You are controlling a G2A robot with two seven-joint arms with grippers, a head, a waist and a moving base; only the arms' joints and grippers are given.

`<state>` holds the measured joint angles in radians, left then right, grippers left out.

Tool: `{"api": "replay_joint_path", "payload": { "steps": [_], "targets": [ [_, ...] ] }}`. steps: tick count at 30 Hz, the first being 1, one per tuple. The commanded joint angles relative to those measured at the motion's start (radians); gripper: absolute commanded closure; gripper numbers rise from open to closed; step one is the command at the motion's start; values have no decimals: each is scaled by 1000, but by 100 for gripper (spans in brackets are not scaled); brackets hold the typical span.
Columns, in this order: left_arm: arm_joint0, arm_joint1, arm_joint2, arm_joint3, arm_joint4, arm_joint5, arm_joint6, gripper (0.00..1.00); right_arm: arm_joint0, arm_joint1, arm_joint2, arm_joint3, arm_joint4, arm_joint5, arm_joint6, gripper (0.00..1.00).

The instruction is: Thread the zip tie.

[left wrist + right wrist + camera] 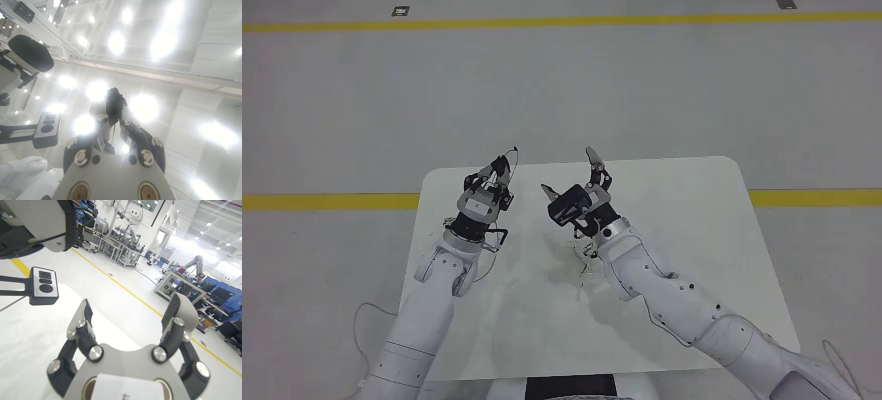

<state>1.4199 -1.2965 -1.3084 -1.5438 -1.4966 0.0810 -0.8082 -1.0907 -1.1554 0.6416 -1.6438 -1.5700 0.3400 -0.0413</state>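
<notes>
Two claws up above the white counter (pixel 682 200), near each other but apart. Right claw (pixel 569 172) spread wide, gripping nothing. Left claw (pixel 504 166) pressed together on the zip tie (pixel 114 130), thin black strap pinched at the tips and running back between the fingers toward the palm, raised off the counter. Judged from this: tie picked up, threading not yet finished. Tail in head or not: too thin to tell. Left to do, probably: guide tail through, pull tight.
</notes>
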Motion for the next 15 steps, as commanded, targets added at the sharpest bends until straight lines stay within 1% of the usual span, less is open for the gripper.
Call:
{"api": "replay_joint_path", "payload": {
  "steps": [1, 3, 6, 9, 12, 13, 15],
  "targets": [
    [0, 0, 0, 0, 0, 0, 0, 100, 0, 0, 0, 0, 0, 0, 0, 0],
    [0, 0, 0, 0, 0, 0, 0, 100, 0, 0, 0, 0, 0, 0, 0, 0],
    [3, 0, -2, -15, -3, 2, 18, 100, -16, 0, 31, -5, 8, -5, -7, 0],
    [9, 2, -16, -26, -12, 11, 12, 100, -37, 5, 78, -8, 7, -16, -11, 0],
    [14, 4, -23, -34, -17, 26, -8, 100, -65, 11, 129, -23, 14, -23, -12, 0],
    [17, 4, -24, -38, -21, 33, -16, 100, -74, 13, 146, -32, 25, -26, -13, 0],
    [22, 5, -27, -42, -21, 49, -32, 100, -100, 15, 184, -62, 85, -48, -25, 0]
  ]
}}
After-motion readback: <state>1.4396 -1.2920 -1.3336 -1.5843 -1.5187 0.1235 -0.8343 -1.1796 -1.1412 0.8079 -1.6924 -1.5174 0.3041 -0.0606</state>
